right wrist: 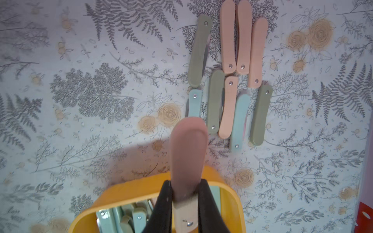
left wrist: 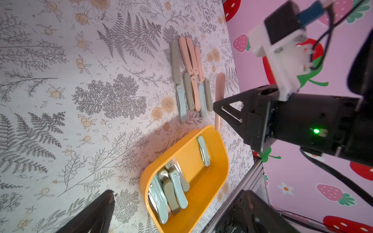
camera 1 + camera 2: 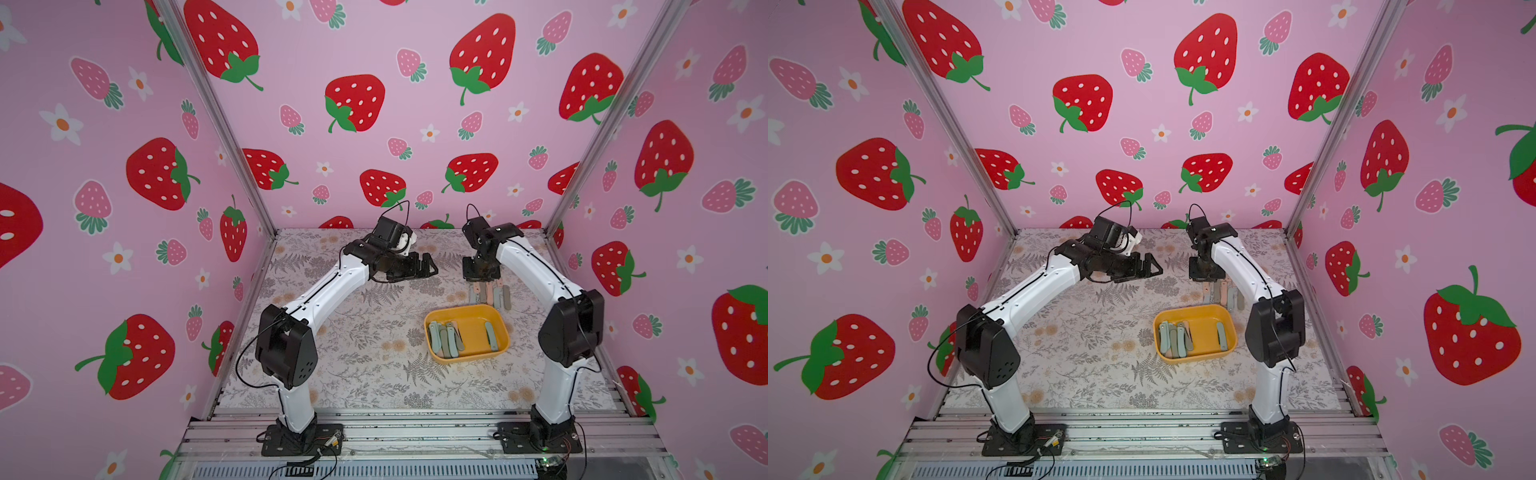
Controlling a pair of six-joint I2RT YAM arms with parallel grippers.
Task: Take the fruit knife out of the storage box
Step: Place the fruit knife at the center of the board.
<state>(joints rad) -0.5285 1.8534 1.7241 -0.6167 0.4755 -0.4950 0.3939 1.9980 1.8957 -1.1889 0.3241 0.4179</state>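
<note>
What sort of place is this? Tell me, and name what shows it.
Probably a staged robot test booth, not a real kitchen: strawberry-print wall panels on metal framing, two arms bolted to an aluminium rail base, and a yellow storage box of folding knives on a floral mat.

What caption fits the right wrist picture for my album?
Right gripper holding a pink folded fruit knife beside the yellow-orange plastic storage box, near other knives on the flowery tabletop.

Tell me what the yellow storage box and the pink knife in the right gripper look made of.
Storage box: likely moulded plastic, smooth with a slight sheen, uniform yellow-orange, rounded corners.
Pink fruit knife: handle looks like matte plastic, evenly coloured; a shiny rivet near its gripped end suggests metal.
</note>
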